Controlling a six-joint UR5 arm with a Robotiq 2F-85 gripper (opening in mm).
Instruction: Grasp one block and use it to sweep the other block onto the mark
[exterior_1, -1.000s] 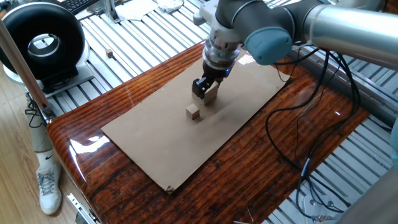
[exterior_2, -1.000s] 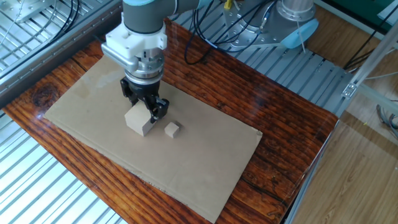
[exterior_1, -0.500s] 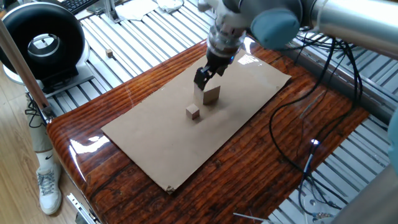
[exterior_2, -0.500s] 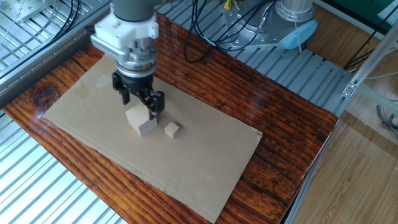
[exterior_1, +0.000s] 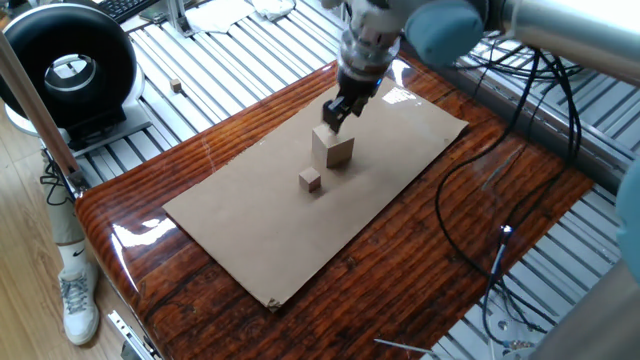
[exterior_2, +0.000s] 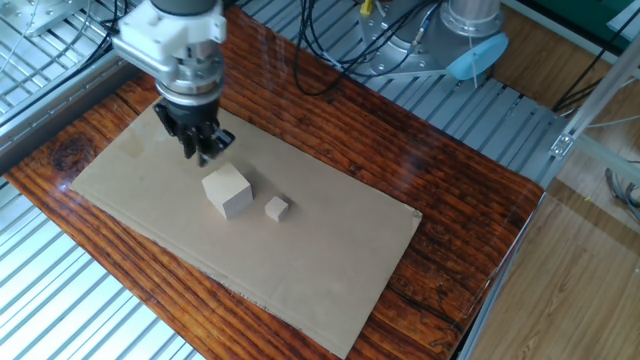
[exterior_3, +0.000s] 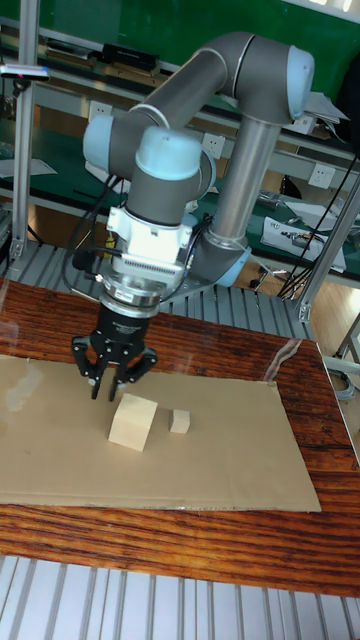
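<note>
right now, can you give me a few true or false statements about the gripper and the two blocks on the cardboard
1. The gripper holds the large block. False: the block sits on the cardboard, with the gripper raised clear of it.
2. The small block lies beside the large block with a narrow gap between them. True.
3. Both blocks rest on the cardboard. True.
4. The small block is stacked on top of the large block. False: each sits on the cardboard on its own.
5. The dark mark is plainly visible beside the small block. False: no mark shows in any of the three views.
</note>
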